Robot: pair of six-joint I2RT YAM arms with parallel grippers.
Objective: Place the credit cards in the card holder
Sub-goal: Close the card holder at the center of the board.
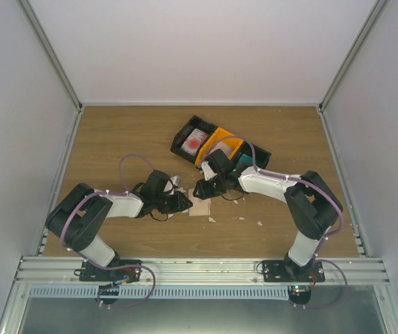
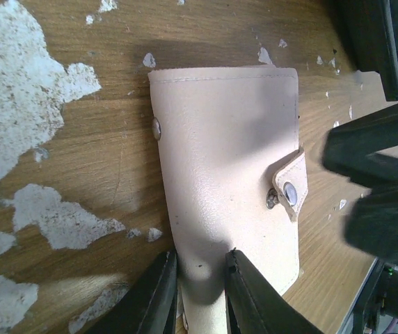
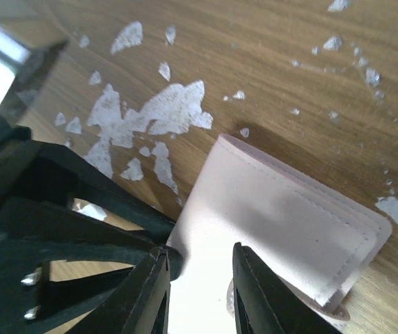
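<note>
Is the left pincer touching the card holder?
Touching. Left wrist view: the left pincer pinches the near end of the card holder, with no gap at either finger.

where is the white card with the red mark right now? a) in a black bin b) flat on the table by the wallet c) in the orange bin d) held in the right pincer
a: the top view shows the white card with the red mark lying inside the black bin at the left end of the row, next to the orange bin.
</note>
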